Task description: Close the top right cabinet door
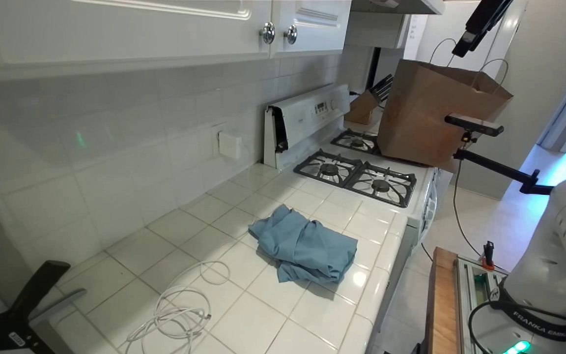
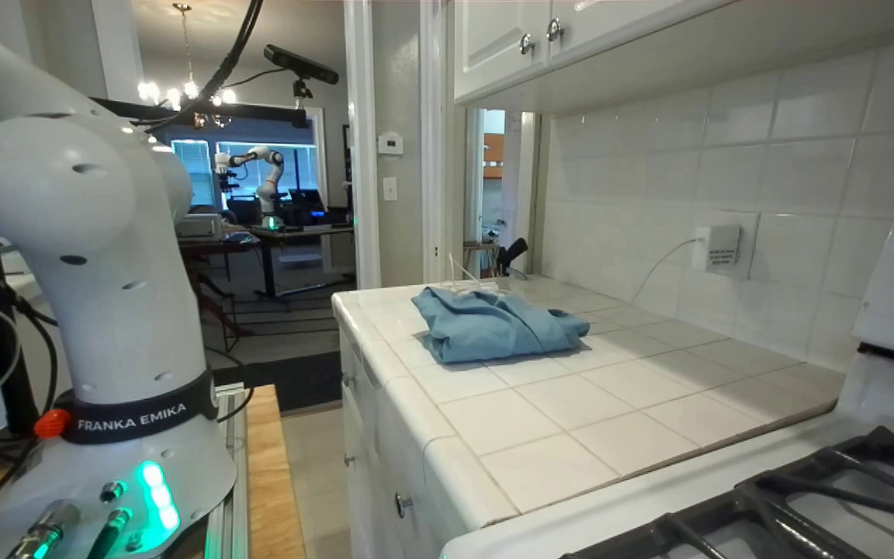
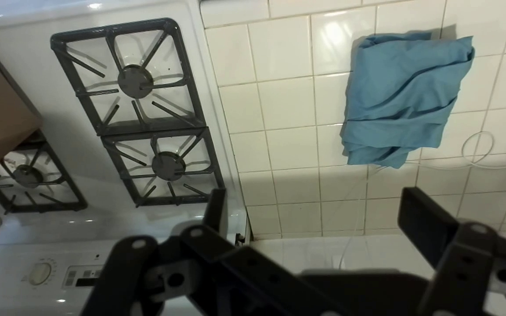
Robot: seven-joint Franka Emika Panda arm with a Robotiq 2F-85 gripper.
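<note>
The top right cabinet door is white with a round shiny knob at its lower left corner. It shows in both exterior views (image 1: 315, 39) (image 2: 610, 22), with its top cut off. Its lower edge lines up with the left cabinet door (image 1: 140, 37), so it looks shut or nearly so. The left door has its own knob beside the seam. My gripper (image 3: 314, 206) is open in the wrist view, with nothing between its fingers. In an exterior view, a dark part that looks like my gripper (image 1: 466, 43) hangs above the paper bag, apart from the doors.
A brown paper bag (image 1: 435, 108) stands on the white stove (image 1: 307, 105). A blue cloth (image 1: 307, 243) and a coiled white cable (image 1: 180, 314) lie on the tiled counter (image 2: 610, 396). A knife block (image 1: 364, 105) stands behind the stove. A camera on a bracket (image 1: 474, 125) sticks out.
</note>
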